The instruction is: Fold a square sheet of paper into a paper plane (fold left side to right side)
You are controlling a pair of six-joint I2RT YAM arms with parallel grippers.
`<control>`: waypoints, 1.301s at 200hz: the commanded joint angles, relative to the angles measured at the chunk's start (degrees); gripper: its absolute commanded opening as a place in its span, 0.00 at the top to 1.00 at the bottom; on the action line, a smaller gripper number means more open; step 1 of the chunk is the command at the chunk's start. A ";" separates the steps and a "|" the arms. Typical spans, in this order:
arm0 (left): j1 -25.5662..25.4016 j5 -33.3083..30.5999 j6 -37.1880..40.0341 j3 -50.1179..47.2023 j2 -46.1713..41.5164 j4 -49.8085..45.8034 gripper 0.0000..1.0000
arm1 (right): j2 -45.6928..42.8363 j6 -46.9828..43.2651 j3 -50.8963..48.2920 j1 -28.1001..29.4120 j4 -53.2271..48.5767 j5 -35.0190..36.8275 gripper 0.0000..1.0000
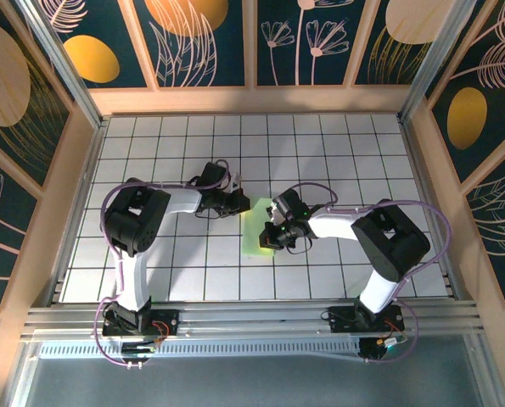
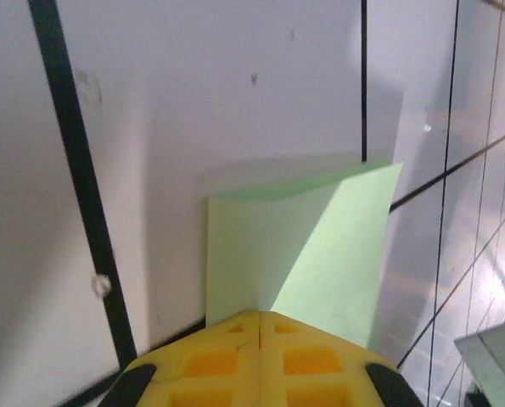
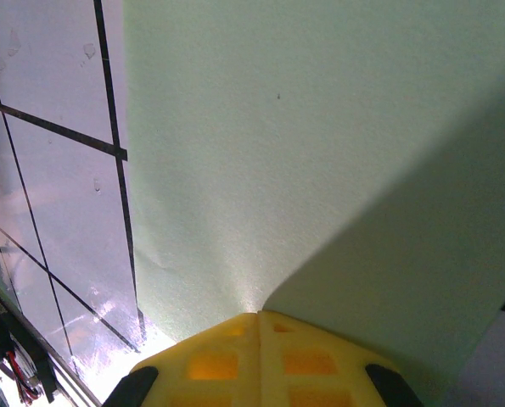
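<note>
- Nearest me, the two arms (image 1: 133, 280) rise from the front edge of the desk (image 1: 193, 284) and bend inward.
- The right end effector (image 1: 271, 237) is clenched, its yellow fingertips (image 3: 227, 339) pressed together with the tips on the near right part of the square sheet of paper (image 1: 255, 229).
- The pale green sheet lies mid-desk between both and looks doubled over, one edge curling up.
- Just beyond, the left end effector (image 1: 239, 203) is also clenched, at the sheet's far left edge.
- I cannot tell whether either pinches the paper.

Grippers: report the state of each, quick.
Left gripper: shut, tips against the square sheet of paper; grip unclear.
Right gripper: shut, tips on the paper; grip unclear.
</note>
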 commanded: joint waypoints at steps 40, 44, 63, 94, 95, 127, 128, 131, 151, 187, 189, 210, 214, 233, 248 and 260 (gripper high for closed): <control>3.09 -10.34 2.56 6.11 4.97 4.35 1.00 | 3.02 -1.28 -4.20 -1.29 -9.86 8.93 1.00; 3.12 -10.42 2.58 6.21 5.15 4.41 1.00 | 2.92 -1.28 -4.26 -1.30 -9.84 8.93 1.00; 3.27 -10.71 2.47 6.40 5.80 4.77 1.00 | 2.67 -1.20 -4.47 -1.38 -9.68 8.86 1.00; 3.57 -10.88 2.58 5.62 4.48 5.40 1.00 | 2.08 -1.21 -4.39 -1.69 -9.07 8.08 1.00; 3.59 -10.88 2.66 5.57 4.31 5.36 1.00 | 2.01 -1.25 -4.35 -1.71 -9.06 8.07 1.00; 3.62 -12.55 4.69 3.05 -2.06 4.01 1.00 | 1.11 -2.60 -3.53 -2.51 -8.90 7.61 1.00; 3.62 -12.56 4.72 2.88 -2.30 3.96 1.00 | 1.04 -2.64 -3.52 -2.56 -8.89 7.61 1.00; 3.62 -12.60 4.74 2.45 -3.07 3.87 1.00 | 0.99 -2.85 -3.39 -2.67 -8.90 7.61 1.00; 3.45 -10.85 3.82 -1.96 -8.14 4.16 1.00 | 0.47 -4.36 -2.45 -3.22 -9.13 7.27 1.00; 0.37 -6.60 -0.64 -11.35 -14.70 6.73 1.00 | 0.58 -4.51 -1.93 -3.09 -8.33 5.63 1.00; 0.06 -6.41 -0.97 -11.73 -14.83 7.01 1.00 | 0.61 -4.46 -1.99 -3.08 -8.21 5.60 1.00; -2.94 -4.63 -3.74 -13.19 -14.69 9.41 1.00 | 0.77 -4.09 -2.09 -3.01 -7.60 5.09 1.00; -3.44 -4.48 -4.10 -13.02 -14.28 9.69 1.00 | 0.71 -4.01 -2.10 -2.97 -7.56 5.13 1.00; -4.93 -4.44 -4.85 -12.00 -12.04 10.38 1.00 | 0.75 -3.96 -2.06 -3.00 -7.63 5.29 1.00; -5.25 -4.23 -5.20 -11.29 -10.17 10.88 1.00 | 0.71 -3.92 -2.10 -2.90 -7.64 5.40 1.00; -5.25 -4.46 -5.10 -10.68 -8.91 10.63 1.00 | 0.74 -3.83 -2.10 -2.88 -7.73 5.35 1.00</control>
